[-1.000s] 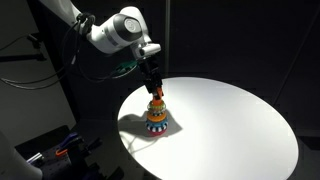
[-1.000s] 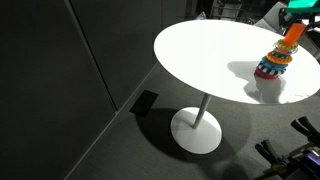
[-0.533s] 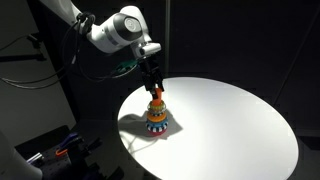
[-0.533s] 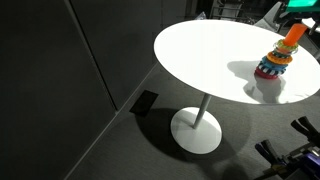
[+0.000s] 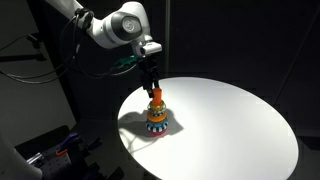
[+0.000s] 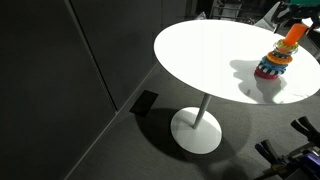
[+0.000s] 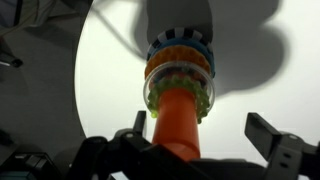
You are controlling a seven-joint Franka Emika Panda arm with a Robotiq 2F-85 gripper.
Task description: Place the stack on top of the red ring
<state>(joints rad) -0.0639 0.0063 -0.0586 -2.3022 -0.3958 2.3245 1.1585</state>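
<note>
Hand spread apart either side of orange peg, no contact seen. Cone-shaped stack of coloured rings upright at 9 o'clock on round white worktop. Likely light, rigid, slick, rings loose: grip orange peg. Flat red ring at stack's bottom.

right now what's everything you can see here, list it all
table: one, white, round, on a white pedestal foot
stack: one, orange peg over yellow, orange, blue, blue-and-white striped and red rings, near the table's edge
red ring: no lone one visible
flat panel: one, dark, on the floor beside the foot
arm: one, white, reaching over the table's edge
tool: one, black, open, at the stack's top, fingers either side of the peg
</note>
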